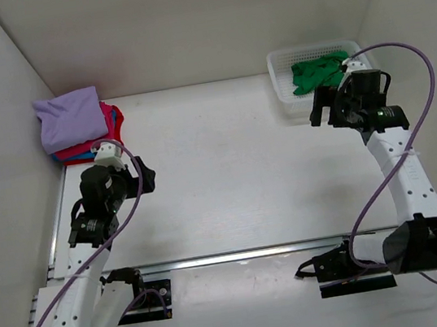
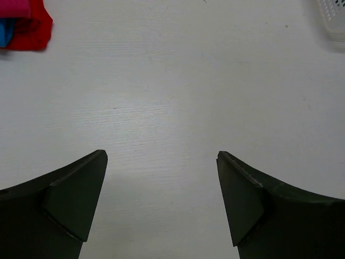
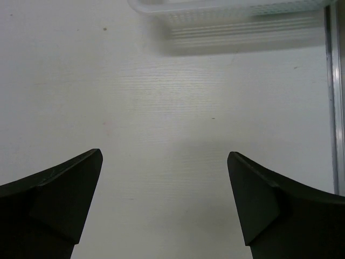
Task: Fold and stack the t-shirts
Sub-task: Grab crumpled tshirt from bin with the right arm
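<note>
Green t-shirt [image 1: 316, 73] lies crumpled in the white basket [image 1: 284, 98] at the desk's [image 1: 229, 178] far right corner. The folded stack sits at the far left corner, with the lavender t-shirt [image 1: 70, 118] over the red t-shirt [image 1: 113, 120] and the blue t-shirt [image 2: 4, 32]. Left jaws and right jaws stand wide apart, empty, the right jaws just beside the basket's near wall. Expect light, limp cloth that bunches and drags, so you'd best pinch a raised fold near the shoulder.
</note>
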Controlling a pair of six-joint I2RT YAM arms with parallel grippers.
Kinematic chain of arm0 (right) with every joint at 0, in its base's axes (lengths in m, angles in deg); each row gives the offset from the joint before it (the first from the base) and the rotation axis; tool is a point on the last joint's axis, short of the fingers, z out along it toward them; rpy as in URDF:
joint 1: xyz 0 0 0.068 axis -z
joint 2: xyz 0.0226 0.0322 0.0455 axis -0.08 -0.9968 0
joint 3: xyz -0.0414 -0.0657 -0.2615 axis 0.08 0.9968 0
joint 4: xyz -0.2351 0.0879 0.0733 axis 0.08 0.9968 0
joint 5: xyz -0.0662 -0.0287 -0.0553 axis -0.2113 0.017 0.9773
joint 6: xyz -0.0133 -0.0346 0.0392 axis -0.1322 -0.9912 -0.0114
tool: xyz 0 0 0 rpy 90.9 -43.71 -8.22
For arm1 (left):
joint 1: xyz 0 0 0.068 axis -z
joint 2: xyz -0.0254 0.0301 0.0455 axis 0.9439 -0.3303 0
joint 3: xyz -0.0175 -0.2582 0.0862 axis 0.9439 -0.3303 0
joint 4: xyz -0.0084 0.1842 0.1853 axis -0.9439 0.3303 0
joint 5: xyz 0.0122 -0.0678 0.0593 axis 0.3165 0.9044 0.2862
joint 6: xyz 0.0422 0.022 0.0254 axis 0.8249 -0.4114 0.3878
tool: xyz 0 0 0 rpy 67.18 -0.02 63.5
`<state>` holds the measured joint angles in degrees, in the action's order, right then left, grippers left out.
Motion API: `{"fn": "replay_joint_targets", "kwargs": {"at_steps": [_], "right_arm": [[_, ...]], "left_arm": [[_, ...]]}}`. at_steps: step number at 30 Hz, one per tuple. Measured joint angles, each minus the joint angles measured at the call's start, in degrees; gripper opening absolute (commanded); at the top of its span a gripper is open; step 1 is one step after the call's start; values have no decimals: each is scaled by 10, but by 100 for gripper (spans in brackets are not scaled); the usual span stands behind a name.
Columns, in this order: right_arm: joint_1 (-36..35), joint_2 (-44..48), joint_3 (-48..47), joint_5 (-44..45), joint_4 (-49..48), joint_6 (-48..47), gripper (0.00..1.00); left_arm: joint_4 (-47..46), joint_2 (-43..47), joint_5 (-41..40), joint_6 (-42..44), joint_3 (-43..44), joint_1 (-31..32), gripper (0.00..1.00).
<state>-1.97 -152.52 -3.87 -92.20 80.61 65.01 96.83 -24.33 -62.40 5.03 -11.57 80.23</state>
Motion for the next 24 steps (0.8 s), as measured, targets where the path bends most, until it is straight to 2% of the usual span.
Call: {"fn": "replay_joint_targets", "kwargs": {"at_steps": [7,9,11,12,13,14,15,16,18,19,20,21,22,24], "right_arm": [[-50,73,1,41,-27,-12,99],[-15,44,-32,30,-27,-14,97],[32,-32,-120,24,-22,-21,95],[46,-82,-187,26,-11,-28,65],[57,-144,-266,37,-10,-40,46],[59,-206,-333,50,-16,-52,17],[57,-261,-391,65,-17,-62,0],[53,-315,-437,80,-24,-72,0],[44,-412,-505,101,-17,-83,19],[43,-450,-533,104,-8,-85,22],[41,-491,-560,104,-2,-88,31],[41,-529,-585,102,3,-88,44],[43,-565,-610,100,6,-88,50],[51,-627,-639,95,6,-85,72]], "left_arm": [[-2,-3,7,-3,-5,7,98],[1,-12,5,1,1,7,98],[4,-27,6,4,12,4,97],[7,-36,5,6,19,3,98],[7,-42,5,8,25,3,98],[7,-46,2,11,29,3,98],[6,-47,-1,13,30,3,99],[6,-46,-3,16,30,3,99],[5,-47,-10,21,30,2,99],[3,-48,-13,24,30,1,99],[2,-52,-17,26,30,0,99],[0,-56,-20,28,30,-1,99],[-3,-63,-21,29,30,-3,98],[-5,-83,-21,29,31,-8,98]]}}
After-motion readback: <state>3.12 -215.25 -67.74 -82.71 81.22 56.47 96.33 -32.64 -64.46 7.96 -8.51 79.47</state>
